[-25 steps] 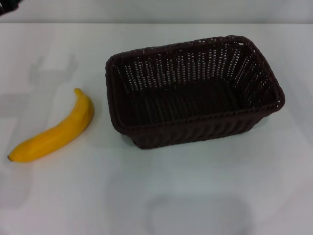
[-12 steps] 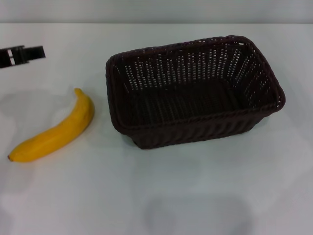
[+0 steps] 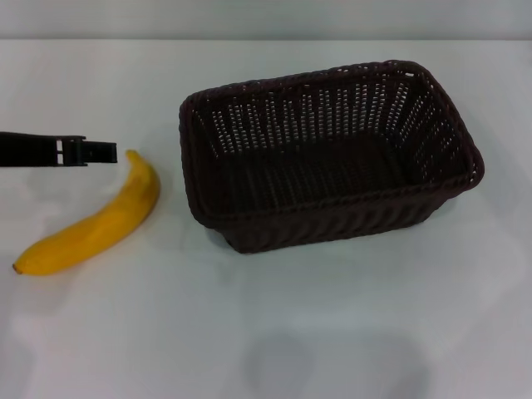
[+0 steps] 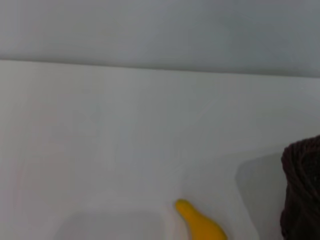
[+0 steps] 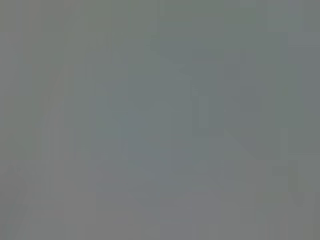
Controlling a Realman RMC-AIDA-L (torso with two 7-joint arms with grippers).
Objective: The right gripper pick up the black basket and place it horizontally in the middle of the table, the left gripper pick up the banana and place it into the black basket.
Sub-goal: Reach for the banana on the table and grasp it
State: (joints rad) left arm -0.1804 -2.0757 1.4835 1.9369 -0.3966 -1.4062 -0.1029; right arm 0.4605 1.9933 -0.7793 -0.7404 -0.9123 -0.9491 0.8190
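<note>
**A bare test bench, not a lived-in room**

You are looking at what reads as a lab or robot test setup. The table (image 3: 332,332) is a plain, smooth white surface filling nearly the whole head view, and a flat pale grey wall runs along its far edge at 12 o'clock. On it lie only staged props: a black basket (image 3: 332,158) near the centre and a banana (image 3: 91,220) at 9 o'clock. The right wrist view shows you only uniform grey.
</note>
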